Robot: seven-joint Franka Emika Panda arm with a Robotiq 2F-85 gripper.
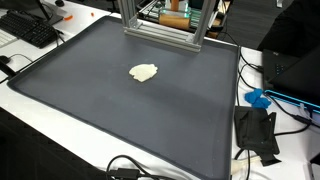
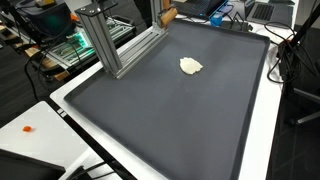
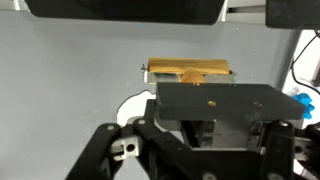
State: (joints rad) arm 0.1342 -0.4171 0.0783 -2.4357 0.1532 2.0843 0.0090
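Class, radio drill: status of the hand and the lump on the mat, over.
Hand in wrist view only, open or shut unclear. Pale lump lies on dark mat, untouched. Metal frame apart, at mat's edge.

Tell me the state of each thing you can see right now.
Dark grey mat: lying flat.
Cream crumpled lump: lying loose on the mat, untouched.
Silver aluminium frame: standing upright at the mat's edge.
Black keyboard: resting beside the mat.
Gripper: jaws' opening unclear in wrist view.
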